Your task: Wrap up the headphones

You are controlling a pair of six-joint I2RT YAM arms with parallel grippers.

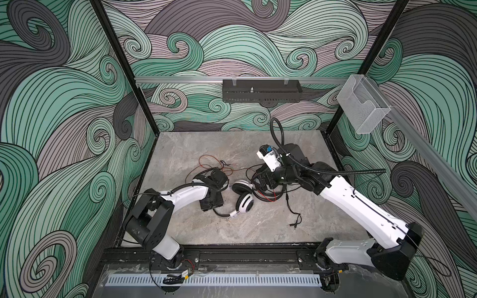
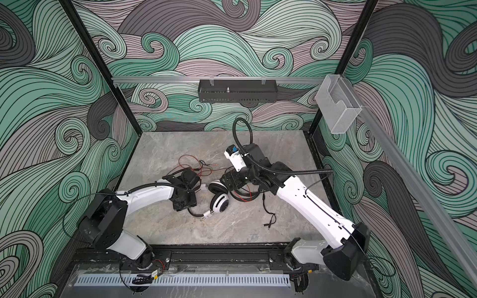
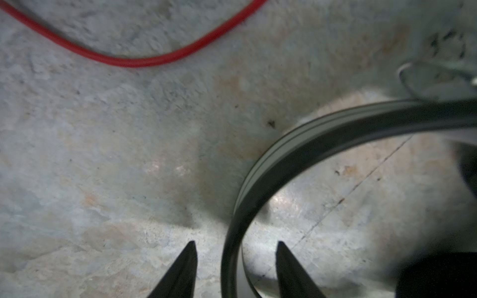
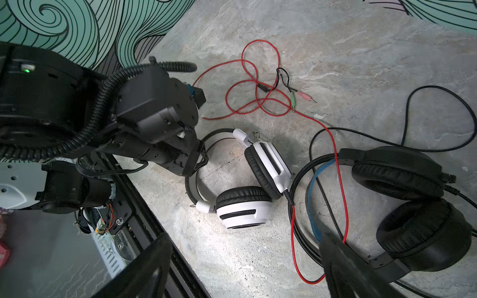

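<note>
Headphones [image 2: 219, 202] mid-table: white headset [image 4: 245, 209], black headset [image 4: 402, 175] at its 3 o'clock. Left gripper [image 3: 236, 247] fingers apart astride white headband [image 3: 296, 149]; right gripper [image 4: 245, 237] spread, empty. Risk: red cord [image 4: 340, 185] draped over black headset drags it.

Counter: grey marbled stone counter [image 2: 180, 232].
White headset: white over-ear headset with black ear pads [image 2: 220, 202], lying mid-counter between the left arm [image 2: 144, 196] and the right arm [image 2: 304, 203].
Red cord: thin red cord [image 2: 189, 155], looped behind it.
Black cord: thin black cord [image 2: 266, 209], beside the right arm.
</note>
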